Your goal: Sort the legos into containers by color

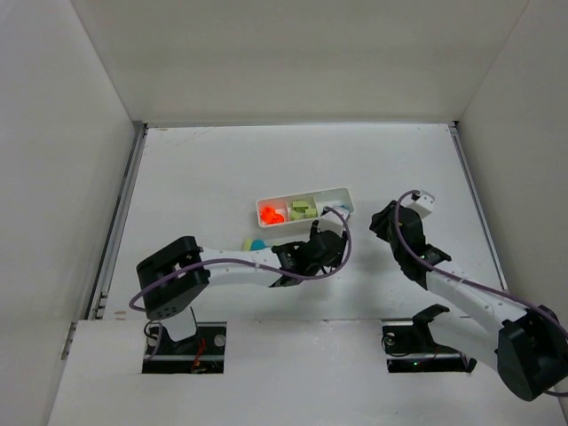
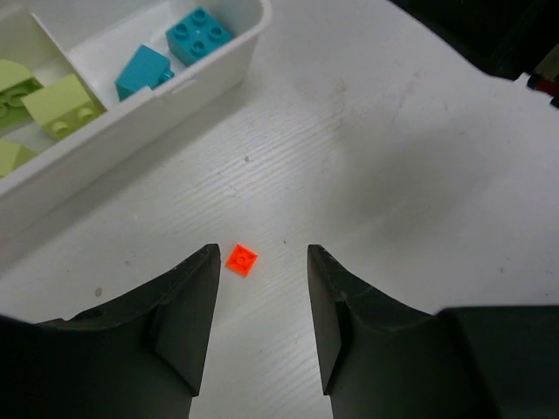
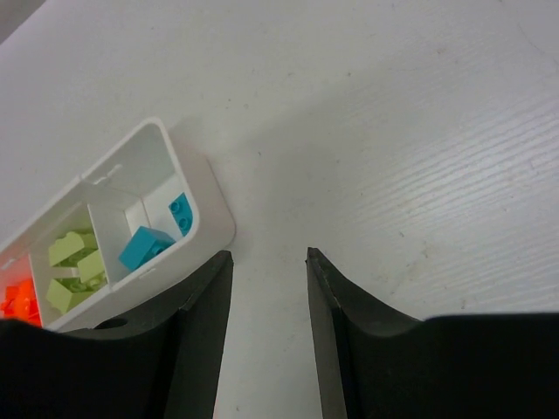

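One tray (image 2: 212,80) with three compartments (image 3: 140,161), two cyan bricks (image 2: 199,35) inside, one loose orange brick (image 2: 242,259)

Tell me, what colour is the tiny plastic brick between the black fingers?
Orange-red. The tiny square plastic brick shows best in the left wrist view.

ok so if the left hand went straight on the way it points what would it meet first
Most likely the orange-red brick, lying on the table in line with the gap between the open fingers of the left hand. The white tray sits off to the side. Depth is unclear.
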Tool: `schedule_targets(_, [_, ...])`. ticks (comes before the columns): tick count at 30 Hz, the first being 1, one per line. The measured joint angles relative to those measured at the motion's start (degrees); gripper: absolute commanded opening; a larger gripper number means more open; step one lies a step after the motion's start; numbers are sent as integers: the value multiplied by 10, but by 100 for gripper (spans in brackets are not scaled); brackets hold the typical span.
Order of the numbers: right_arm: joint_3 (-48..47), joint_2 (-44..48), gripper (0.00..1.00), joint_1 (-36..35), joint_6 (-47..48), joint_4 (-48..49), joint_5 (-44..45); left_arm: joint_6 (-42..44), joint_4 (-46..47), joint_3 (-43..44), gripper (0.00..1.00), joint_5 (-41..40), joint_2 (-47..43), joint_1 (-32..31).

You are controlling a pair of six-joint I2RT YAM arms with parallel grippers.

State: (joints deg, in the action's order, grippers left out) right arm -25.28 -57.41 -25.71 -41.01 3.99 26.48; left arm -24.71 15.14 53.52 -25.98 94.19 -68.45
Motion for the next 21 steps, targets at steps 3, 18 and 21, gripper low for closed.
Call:
schedule_targets(3, [12,10,46,9,-9,2,-6,-2,-36,29,40,13,37,-8])
schedule_targets(18, [37,21,46,14,-26,17,-46,-33,-115,73,39,0,114,-11])
schedule_targets(21, [37,24,46,14,-26,23,-47,-23,-115,73,39,1,120,-6])
